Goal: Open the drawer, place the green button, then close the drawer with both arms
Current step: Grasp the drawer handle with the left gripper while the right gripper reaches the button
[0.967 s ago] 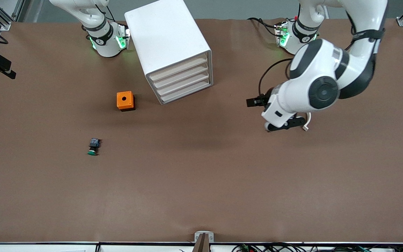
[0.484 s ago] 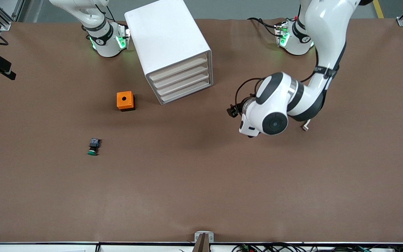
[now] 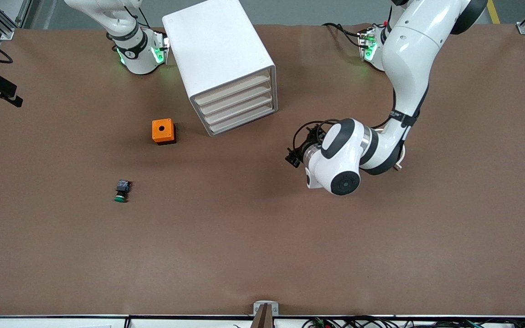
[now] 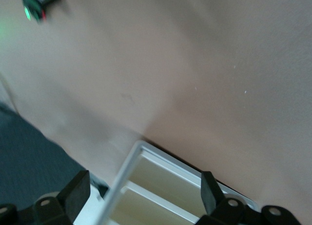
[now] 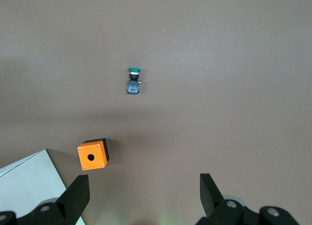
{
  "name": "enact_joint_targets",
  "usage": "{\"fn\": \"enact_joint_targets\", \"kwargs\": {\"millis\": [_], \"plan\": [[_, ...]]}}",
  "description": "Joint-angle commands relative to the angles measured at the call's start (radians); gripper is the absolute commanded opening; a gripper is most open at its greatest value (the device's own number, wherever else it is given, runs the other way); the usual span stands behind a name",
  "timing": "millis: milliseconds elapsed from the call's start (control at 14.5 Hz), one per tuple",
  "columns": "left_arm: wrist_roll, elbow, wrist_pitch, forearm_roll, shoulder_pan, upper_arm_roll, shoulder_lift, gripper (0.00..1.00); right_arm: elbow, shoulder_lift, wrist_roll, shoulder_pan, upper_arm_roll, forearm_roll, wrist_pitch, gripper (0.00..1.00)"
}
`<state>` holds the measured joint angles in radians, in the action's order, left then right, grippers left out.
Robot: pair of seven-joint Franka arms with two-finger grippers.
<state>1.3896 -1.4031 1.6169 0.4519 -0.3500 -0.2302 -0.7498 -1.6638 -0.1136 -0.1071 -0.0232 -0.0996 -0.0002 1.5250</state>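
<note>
Cabinet [image 3: 223, 64] stood near the arm bases, all four drawers shut, fronts facing the front camera and angled toward the left arm's end. Button [image 3: 121, 191] lay on its side on the table [image 3: 262, 255], nearer the front camera than the orange box [image 3: 163, 131], well apart from both. Left gripper [image 4: 141, 195] hung low over bare table near the drawer [image 4: 161, 186] fronts, fingers spread wide, empty. Right gripper [image 5: 144, 195] waited high at the left edge of the front view, likewise spread and empty.
</note>
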Motion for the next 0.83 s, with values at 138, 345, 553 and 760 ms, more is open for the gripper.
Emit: {"fn": "enact_joint_targets", "kwargs": {"millis": [138, 345, 553, 760], "plan": [[0.29, 0.055, 0.035, 0.178, -0.007, 0.002, -0.103, 1.0, 0.048, 0.118, 0.004, -0.02, 0.012, -0.006, 0.03, 1.0], [0.397, 0.055, 0.037, 0.298, -0.01, 0.002, -0.147, 1.0, 0.071, 0.213, -0.006, -0.027, 0.011, 0.005, 0.052, 1.0], [0.512, 0.053, 0.029, 0.393, -0.015, 0.005, -0.193, 1.0, 0.078, 0.218, -0.009, -0.011, 0.014, -0.004, 0.07, 1.0], [0.597, 0.047, 0.015, 0.456, -0.017, 0.005, -0.221, 1.0, 0.04, 0.27, 0.012, 0.028, 0.015, 0.005, 0.153, 1.0]]}}
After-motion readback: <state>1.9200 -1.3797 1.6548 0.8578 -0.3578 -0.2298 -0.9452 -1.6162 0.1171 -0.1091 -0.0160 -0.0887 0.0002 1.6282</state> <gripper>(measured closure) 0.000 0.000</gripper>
